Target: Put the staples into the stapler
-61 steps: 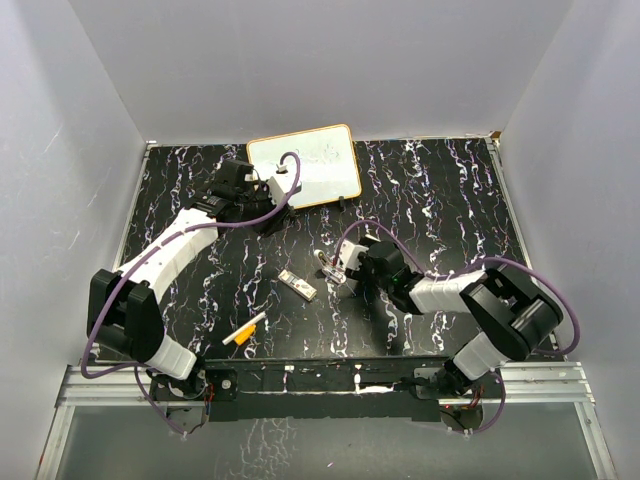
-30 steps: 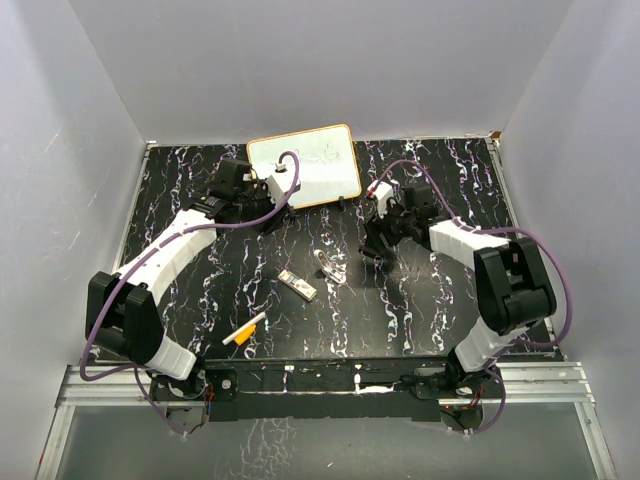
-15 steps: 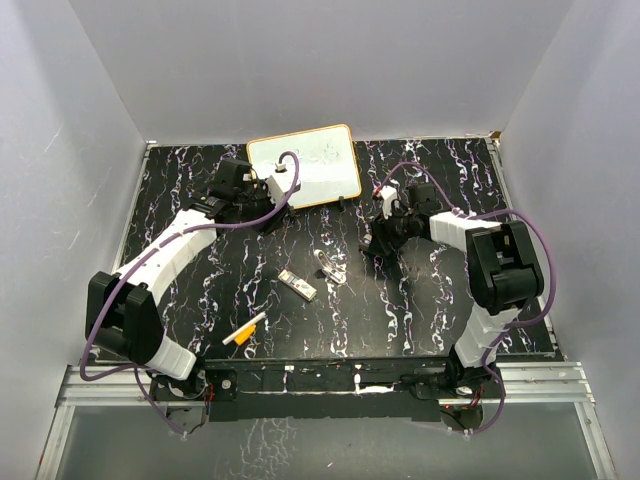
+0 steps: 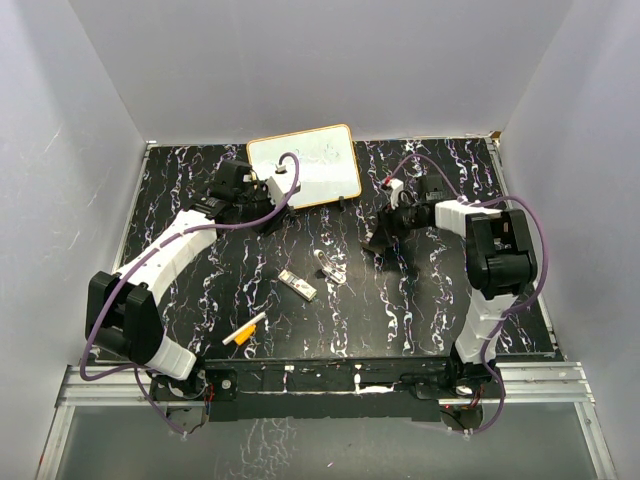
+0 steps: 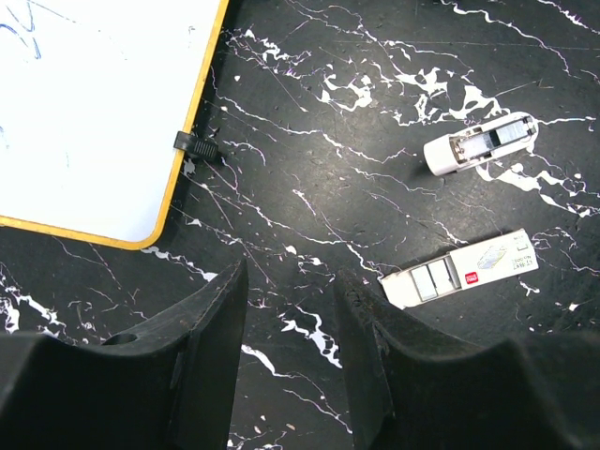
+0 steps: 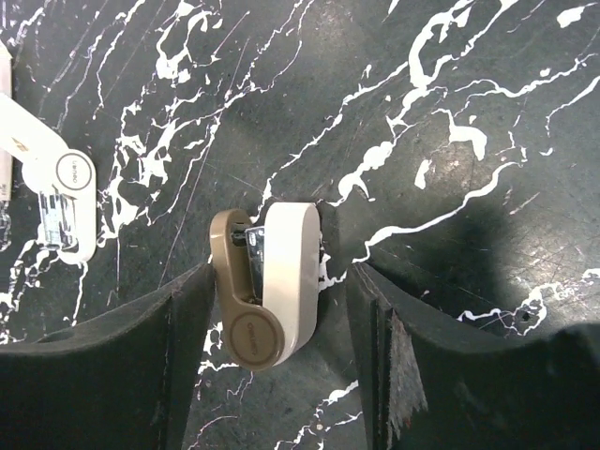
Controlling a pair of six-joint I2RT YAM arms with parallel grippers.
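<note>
Loosely around the stapler [image 6: 272, 281], right pincer [image 6: 281, 274] wide; left pincer [image 5: 289, 281] narrower, empty, beside the whiteboard [image 5: 94, 103] edge.

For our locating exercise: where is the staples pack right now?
Top view: the staples pack lies mid-table, just left of the white stapler, beyond the marker pen.

A black, white-veined worktop [image 4: 440, 300] carries a whiteboard [image 4: 305, 165] with an orange frame near the middle of its far edge. Faint blue marks, perhaps writing, cross its face. A small black clip [image 5: 194, 145] sits on the board's rim. An orange-and-white marker [image 4: 244, 330] lies aslant near the front edge. Grey walls [image 4: 330, 60] stand on three sides.
</note>
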